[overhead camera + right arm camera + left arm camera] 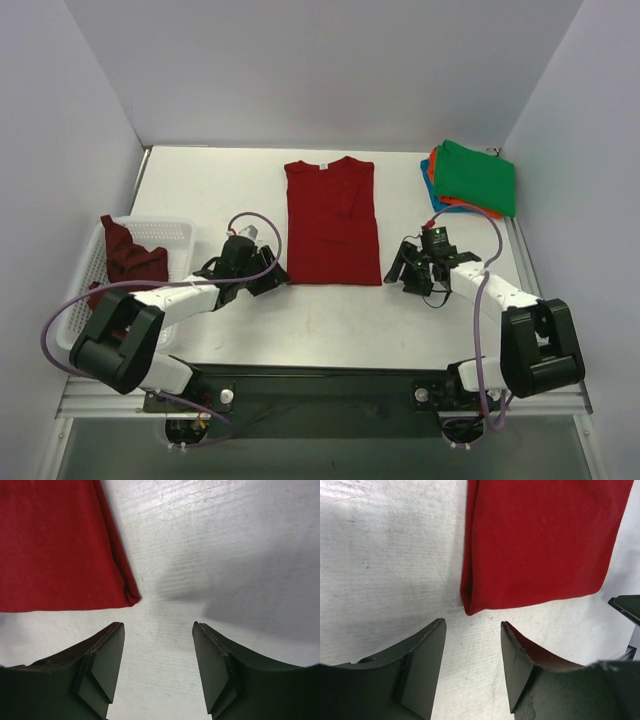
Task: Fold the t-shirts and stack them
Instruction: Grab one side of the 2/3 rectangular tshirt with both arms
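Note:
A bright red t-shirt lies flat mid-table with its sides folded in, making a long strip. My left gripper is open and empty just off its near left corner. My right gripper is open and empty just off its near right corner. A maroon t-shirt lies crumpled in the white basket at the left. Folded green, orange and blue t-shirts sit stacked at the back right, green on top.
White walls close in the table at the back and both sides. The basket stands along the left edge. Each arm's cable loops above its wrist.

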Robot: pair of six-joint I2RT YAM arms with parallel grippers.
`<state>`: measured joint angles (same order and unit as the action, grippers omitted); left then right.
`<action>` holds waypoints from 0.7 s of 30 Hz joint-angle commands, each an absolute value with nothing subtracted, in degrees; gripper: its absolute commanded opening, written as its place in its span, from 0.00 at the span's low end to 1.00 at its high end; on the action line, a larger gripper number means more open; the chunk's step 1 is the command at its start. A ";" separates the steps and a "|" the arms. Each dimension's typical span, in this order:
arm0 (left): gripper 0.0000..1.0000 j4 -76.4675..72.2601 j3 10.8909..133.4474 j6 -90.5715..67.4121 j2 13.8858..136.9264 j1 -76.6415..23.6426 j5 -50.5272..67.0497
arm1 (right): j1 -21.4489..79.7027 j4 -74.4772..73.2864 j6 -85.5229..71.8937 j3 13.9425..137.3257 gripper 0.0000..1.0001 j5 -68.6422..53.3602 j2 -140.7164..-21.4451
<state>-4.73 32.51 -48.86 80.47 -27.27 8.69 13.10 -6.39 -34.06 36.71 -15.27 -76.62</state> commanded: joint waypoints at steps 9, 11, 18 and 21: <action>0.52 -12.13 32.87 -48.60 87.18 -26.98 7.65 | 15.90 -0.53 -38.23 36.74 0.52 -14.50 -84.46; 0.52 -12.39 33.22 -48.60 87.97 -26.98 7.03 | 16.00 1.75 -38.84 36.56 0.51 -14.24 -85.78; 0.47 -10.20 34.36 -49.48 90.17 -28.12 3.61 | 18.01 3.34 -40.78 37.00 0.45 -13.45 -88.15; 0.44 -8.88 34.80 -49.66 90.44 -29.00 2.64 | 18.54 3.60 -41.31 37.09 0.43 -13.01 -88.77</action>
